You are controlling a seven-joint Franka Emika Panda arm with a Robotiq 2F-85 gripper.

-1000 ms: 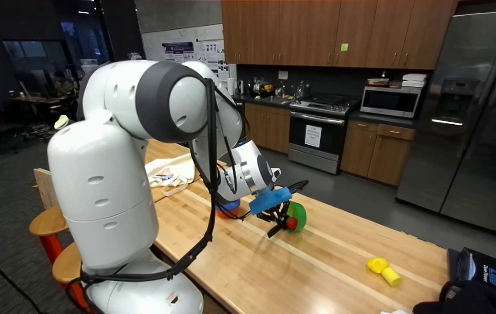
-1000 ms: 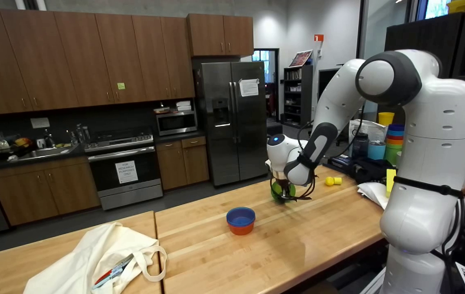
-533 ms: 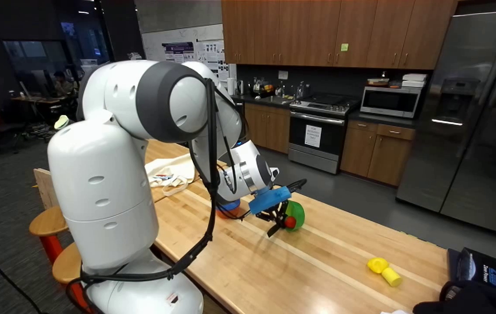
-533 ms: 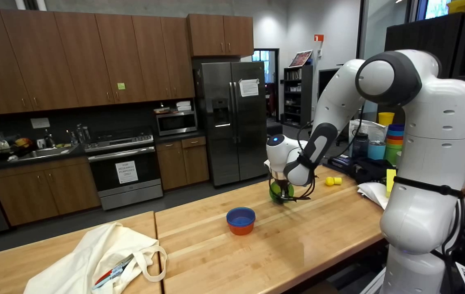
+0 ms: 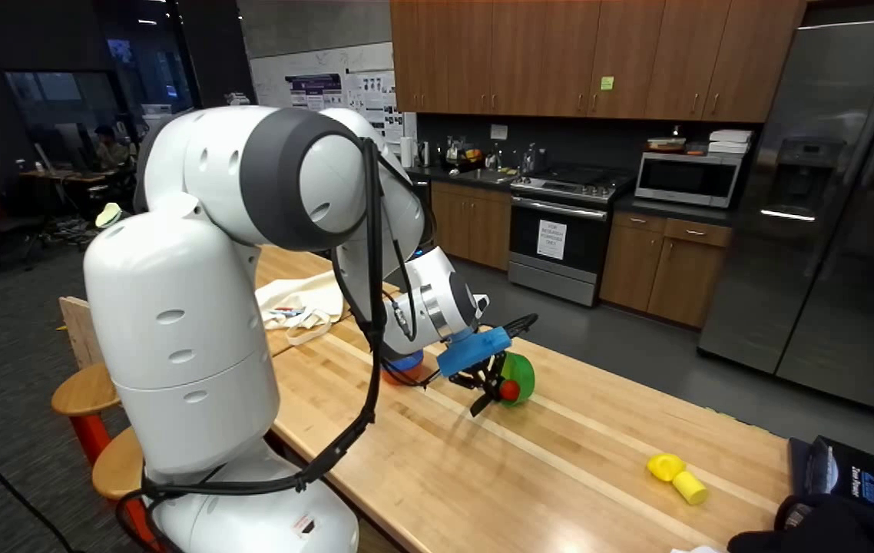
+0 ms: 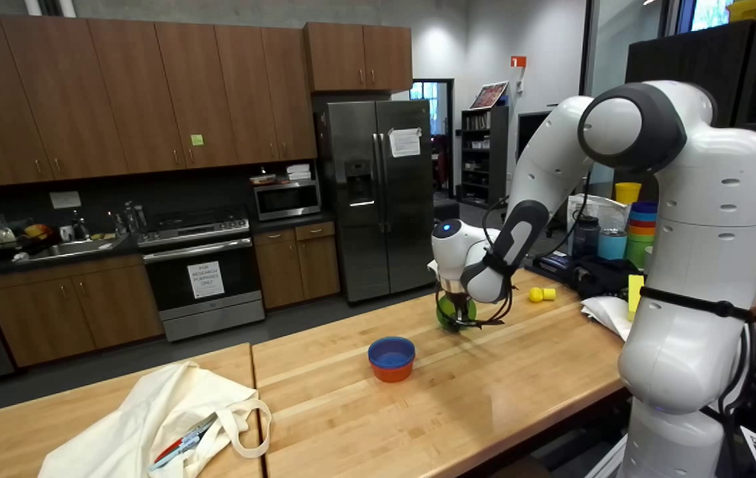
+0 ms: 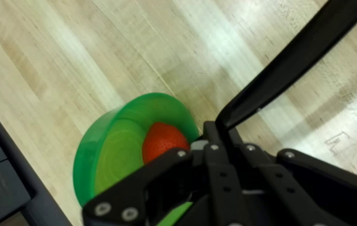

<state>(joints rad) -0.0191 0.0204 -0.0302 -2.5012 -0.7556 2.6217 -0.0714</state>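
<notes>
Over the table (image 5: 560, 484), the gripper (image 5: 494, 388), clamped on a green bowl (image 7: 87, 166), partly hides a strawberry (image 7: 162, 142).

Green bowl (image 5: 522, 374): shifted slightly toward ten o'clock in an exterior view.
Red strawberry (image 5: 509, 390): carried the same way.
Gripper (image 6: 460, 322): a little further toward nine o'clock in an exterior view.

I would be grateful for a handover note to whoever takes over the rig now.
Claw: shut, at the rim of a tilted, round green plastic bowl; whether it pinches the rim or just the long, glossy black piece jutting there, I cannot tell.
Things: a red strawberry-like piece in that bowl; a round blue plastic bowl nested in an orange-red one on the wooden table.
Done: red piece inside the green bowl.
Remaining: green bowl not upright, claw not clear of it.
</notes>
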